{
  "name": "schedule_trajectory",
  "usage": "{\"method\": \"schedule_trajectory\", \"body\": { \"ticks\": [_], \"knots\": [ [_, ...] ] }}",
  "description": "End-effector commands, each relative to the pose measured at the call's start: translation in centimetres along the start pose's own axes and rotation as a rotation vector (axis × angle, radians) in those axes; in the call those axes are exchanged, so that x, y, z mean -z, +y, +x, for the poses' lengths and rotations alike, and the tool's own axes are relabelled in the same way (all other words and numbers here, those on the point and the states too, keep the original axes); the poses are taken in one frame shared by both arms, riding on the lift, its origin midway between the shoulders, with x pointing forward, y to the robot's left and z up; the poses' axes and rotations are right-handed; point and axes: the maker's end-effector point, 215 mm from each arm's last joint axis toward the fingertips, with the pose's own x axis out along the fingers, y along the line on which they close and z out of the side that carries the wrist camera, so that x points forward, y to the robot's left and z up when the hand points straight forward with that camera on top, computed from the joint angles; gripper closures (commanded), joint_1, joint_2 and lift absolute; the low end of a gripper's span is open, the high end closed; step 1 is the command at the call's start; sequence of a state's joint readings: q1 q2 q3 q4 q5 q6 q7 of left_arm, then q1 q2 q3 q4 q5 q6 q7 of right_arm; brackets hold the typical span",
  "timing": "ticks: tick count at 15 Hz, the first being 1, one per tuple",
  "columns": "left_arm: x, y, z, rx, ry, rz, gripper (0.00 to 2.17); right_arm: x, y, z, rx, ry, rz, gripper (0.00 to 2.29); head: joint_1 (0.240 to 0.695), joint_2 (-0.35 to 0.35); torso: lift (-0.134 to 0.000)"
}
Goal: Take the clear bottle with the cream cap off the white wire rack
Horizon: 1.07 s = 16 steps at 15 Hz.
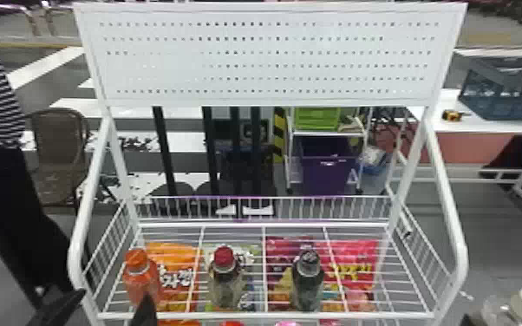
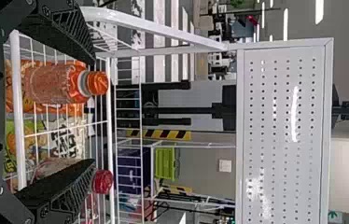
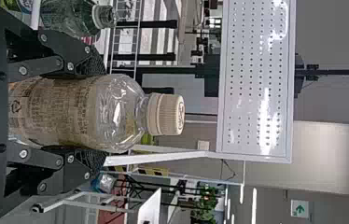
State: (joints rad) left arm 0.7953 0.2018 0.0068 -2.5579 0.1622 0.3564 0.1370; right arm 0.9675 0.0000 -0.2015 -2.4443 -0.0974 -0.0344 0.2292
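Head and right wrist views: clear bottle with cream cap [image 3: 119, 109] upright in our right pincer [image 3: 105, 114], fingers closed round its body, just outside right side of white wire rack [image 1: 460, 248]. Our left pincer [image 1: 115, 295], empty, fingers spread, near orange bottle [image 1: 142, 279]. Removal looks all but finished, we judge; next move calls for steady hold, carrying bottle farther from rack

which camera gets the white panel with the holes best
The head view: it shows the white perforated panel whole. The left and right wrist views show it turned sideways, each cutting off one end.
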Motion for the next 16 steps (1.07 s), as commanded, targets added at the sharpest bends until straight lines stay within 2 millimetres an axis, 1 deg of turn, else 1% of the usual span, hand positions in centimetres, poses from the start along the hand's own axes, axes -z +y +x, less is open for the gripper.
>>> {"method": "schedule_trajectory", "body": {
  "ticks": [1, 14, 16],
  "knots": [
    [-0.02, 0.54, -0.04, -0.011, -0.003, 0.001, 0.14, 0.03, -0.29, -0.61, 0.004, 0.004, -0.001, 1.68, 0.499, 0.000, 0.000],
    [0.25, 0.50, -0.27, -0.012, 0.001, -0.005, 0.14, -0.74, 0.25, -0.80, -0.021, -0.007, -0.003, 1.68, 0.499, 0.000, 0.000],
    [-0.24, 0.55, -0.26, -0.014, -0.019, -0.010, 0.14, -0.65, 0.21, -0.81, -0.019, -0.006, -0.002, 1.68, 0.499, 0.000, 0.000]
  ]
}}
